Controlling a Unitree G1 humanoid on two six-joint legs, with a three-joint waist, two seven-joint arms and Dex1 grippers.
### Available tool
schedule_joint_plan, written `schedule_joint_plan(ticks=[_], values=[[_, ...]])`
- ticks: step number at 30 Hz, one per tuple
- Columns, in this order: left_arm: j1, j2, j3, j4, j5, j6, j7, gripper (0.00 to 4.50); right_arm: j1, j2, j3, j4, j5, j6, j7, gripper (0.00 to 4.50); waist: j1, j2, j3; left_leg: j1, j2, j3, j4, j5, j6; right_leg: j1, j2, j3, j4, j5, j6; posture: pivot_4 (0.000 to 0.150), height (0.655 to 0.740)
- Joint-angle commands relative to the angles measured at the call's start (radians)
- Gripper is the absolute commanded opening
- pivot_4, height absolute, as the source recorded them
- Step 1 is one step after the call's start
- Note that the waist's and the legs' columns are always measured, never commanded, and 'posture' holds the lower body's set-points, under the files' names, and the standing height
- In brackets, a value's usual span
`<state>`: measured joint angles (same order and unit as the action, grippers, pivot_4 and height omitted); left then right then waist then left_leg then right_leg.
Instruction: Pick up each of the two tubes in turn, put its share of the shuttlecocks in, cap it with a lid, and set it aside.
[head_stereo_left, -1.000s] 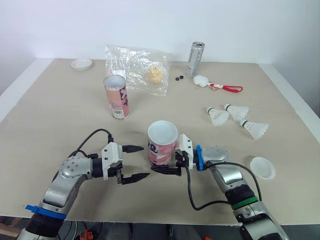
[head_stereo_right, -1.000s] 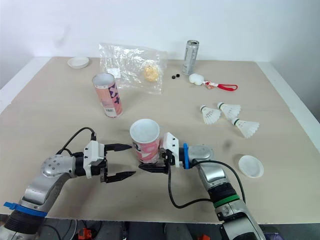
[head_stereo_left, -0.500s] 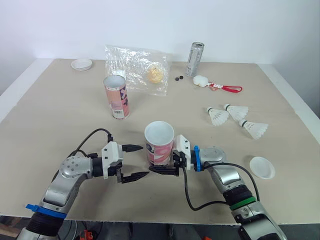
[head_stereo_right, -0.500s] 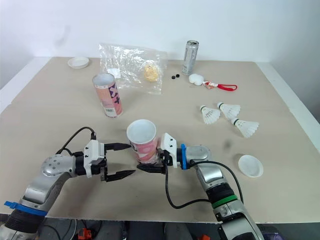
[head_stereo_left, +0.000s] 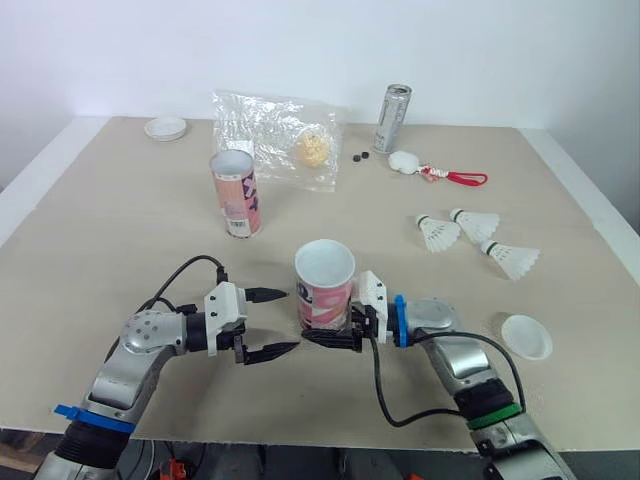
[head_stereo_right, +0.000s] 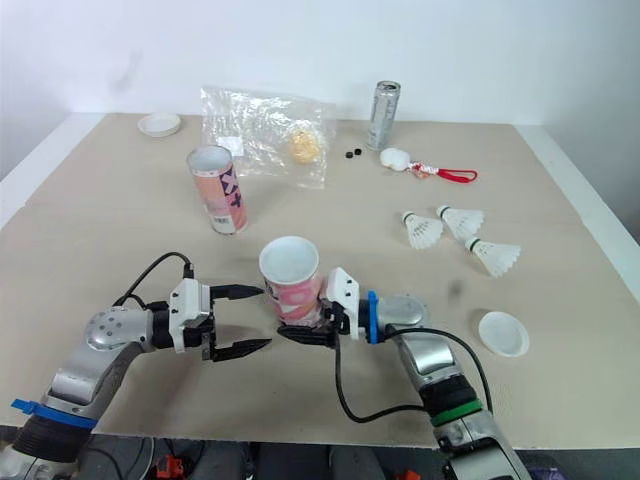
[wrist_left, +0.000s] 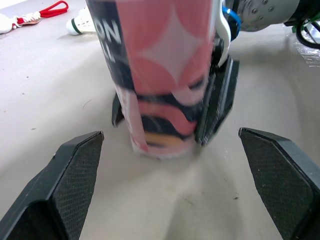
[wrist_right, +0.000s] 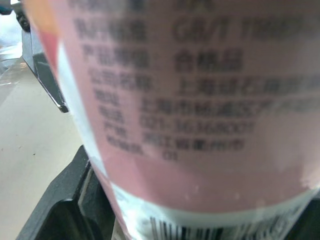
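A pink and white tube (head_stereo_left: 324, 289) with an open top stands near the table's front edge, leaning slightly. My right gripper (head_stereo_left: 330, 334) holds its base, one black finger (wrist_left: 220, 98) on either side. My left gripper (head_stereo_left: 288, 321) is open just left of the tube, its two fingertips pointing at it without touching. A second open tube (head_stereo_left: 234, 193) stands upright farther back on the left. Three shuttlecocks (head_stereo_left: 436, 232), (head_stereo_left: 475, 220), (head_stereo_left: 510, 259) lie at the right. One white lid (head_stereo_left: 526, 336) lies near the right front, another lid (head_stereo_left: 165, 127) at the back left.
A crumpled clear plastic bag (head_stereo_left: 276, 136) lies at the back, with a silver can (head_stereo_left: 393, 117) to its right. A white charm on a red strap (head_stereo_left: 440, 171) and two small black bits (head_stereo_left: 357, 156) lie near the can. The table edge (head_stereo_left: 300, 436) runs just under both arms.
The tube in my right gripper swayed slightly to the left and came back. My left gripper has stayed open beside it.
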<state>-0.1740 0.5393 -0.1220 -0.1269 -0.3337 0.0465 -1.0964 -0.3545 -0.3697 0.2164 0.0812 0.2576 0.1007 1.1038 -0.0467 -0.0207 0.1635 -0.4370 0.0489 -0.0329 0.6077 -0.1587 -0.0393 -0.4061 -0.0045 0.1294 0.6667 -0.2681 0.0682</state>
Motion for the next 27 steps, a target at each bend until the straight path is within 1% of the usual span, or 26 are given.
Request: schedule_joint_plan(ticks=[1,4,7,9,11,16,19,22,27], values=[[-0.028,-0.007,-0.001,-0.011,-0.012,-0.004,-0.003,4.5,0.073,-0.028,-0.114,-0.212,0.093,0.081,-0.09,3.77,0.001,0.0,0.0,-0.001,0.0,0.0,0.0,0.0,0.0,0.0,0.0,0.0,0.0,0.0,0.0,0.15,0.74],[-0.041,-0.014,-0.007,-0.01,-0.018,0.006,-0.009,4.5,0.141,-0.036,-0.207,-0.341,0.15,0.152,-0.195,3.77,0.001,0.0,0.0,-0.001,0.0,0.0,0.001,0.0,0.0,0.0,0.0,0.0,0.0,0.0,0.001,0.15,0.74],[-0.06,-0.022,-0.015,-0.015,-0.033,0.026,-0.016,4.5,0.197,-0.035,-0.352,-0.457,0.207,0.211,-0.339,3.77,0.001,0.0,0.0,0.0,0.0,0.0,0.001,0.0,0.0,0.0,0.0,0.0,0.0,0.0,0.001,0.15,0.74],[-0.068,-0.025,-0.026,-0.029,-0.052,0.049,-0.032,4.5,0.23,-0.041,-0.484,-0.501,0.235,0.236,-0.446,3.77,0.001,0.0,0.0,0.0,0.0,0.0,0.001,0.0,0.0,0.0,0.0,0.0,0.0,0.0,0.001,0.15,0.74],[-0.069,-0.024,-0.035,-0.042,-0.065,0.064,-0.043,4.5,0.247,-0.048,-0.581,-0.501,0.24,0.244,-0.526,3.77,0.001,0.0,0.0,0.0,0.0,0.0,0.002,0.0,0.0,0.001,0.0,0.0,0.0,0.0,0.001,0.15,0.74],[-0.06,-0.03,-0.05,-0.065,-0.068,0.082,-0.044,4.5,0.275,-0.064,-0.801,-0.377,0.201,0.207,-0.699,3.77,0.0,0.0,0.0,0.0,0.0,0.001,0.002,0.0,0.0,0.001,0.0,0.0,0.0,0.0,0.001,0.15,0.74],[-0.052,-0.036,-0.054,-0.074,-0.064,0.085,-0.038,4.5,0.285,-0.066,-0.888,-0.275,0.183,0.171,-0.773,3.77,0.0,0.001,-0.001,0.0,0.0,0.001,0.002,0.0,0.001,0.001,-0.001,0.001,0.0,0.001,0.001,0.15,0.74],[-0.038,-0.038,-0.056,-0.085,-0.06,0.085,-0.031,4.5,0.289,-0.067,-0.944,-0.175,0.178,0.146,-0.828,3.77,-0.001,0.002,-0.001,0.0,0.0,0.002,0.002,0.0,0.001,0.001,-0.001,0.001,0.0,0.001,0.001,0.15,0.74],[-0.023,-0.038,-0.057,-0.102,-0.059,0.088,-0.016,4.5,0.292,-0.102,-0.945,-0.045,0.17,0.132,-0.817,3.77,-0.005,0.007,-0.001,0.001,0.0,0.003,0.002,0.001,0.001,0.001,-0.001,0.003,0.0,0.001,0.0,0.15,0.74]])
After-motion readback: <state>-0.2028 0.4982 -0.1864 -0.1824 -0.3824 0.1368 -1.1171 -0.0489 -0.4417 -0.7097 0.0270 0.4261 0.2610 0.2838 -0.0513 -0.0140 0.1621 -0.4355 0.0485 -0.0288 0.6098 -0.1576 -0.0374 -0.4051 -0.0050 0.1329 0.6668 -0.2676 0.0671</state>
